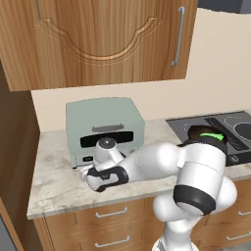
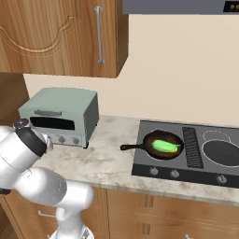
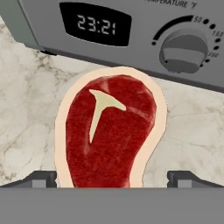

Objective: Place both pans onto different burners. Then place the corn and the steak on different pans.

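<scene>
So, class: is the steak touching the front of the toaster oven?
Touching, as far as the view shows. The hand view shows no strip of bare marble counter between the steak and the toaster oven.

Your L base cam sits behind the arm, looking fwd and down at the toaster oven on the surface. R base cam shares that oven, cooktop too. Hand cam looks down, v. close on the steak, oven front just beyond.
</scene>
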Tool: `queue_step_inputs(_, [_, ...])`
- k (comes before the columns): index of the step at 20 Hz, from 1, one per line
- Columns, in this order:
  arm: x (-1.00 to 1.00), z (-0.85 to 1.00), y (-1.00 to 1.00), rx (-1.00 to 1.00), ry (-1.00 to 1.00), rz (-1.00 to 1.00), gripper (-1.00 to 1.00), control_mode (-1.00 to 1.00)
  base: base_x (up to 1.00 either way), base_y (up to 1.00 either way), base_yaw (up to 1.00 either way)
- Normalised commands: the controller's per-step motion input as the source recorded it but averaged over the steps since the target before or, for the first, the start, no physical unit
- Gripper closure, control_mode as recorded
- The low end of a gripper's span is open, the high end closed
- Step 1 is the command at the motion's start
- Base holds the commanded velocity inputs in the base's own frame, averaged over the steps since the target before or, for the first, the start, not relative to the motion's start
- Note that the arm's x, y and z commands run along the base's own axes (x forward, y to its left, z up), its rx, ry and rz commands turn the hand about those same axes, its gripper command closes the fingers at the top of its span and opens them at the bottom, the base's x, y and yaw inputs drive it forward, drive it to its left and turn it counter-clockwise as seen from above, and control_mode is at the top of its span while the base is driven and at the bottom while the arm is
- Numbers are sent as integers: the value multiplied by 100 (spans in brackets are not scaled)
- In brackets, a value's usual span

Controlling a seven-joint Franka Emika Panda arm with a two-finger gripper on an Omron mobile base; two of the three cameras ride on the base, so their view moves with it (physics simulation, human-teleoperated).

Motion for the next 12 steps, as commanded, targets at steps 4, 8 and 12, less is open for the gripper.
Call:
queue_step_inputs(4, [10,-9,10,0,0,0,-100,-100,0,0,0])
queue_step_inputs(8, [3,-12,5,0,0,0,-100,-100,0,0,0])
queue_step_inputs(12, [0,-12,0,0,0,0,-100,-100,0,0,0])
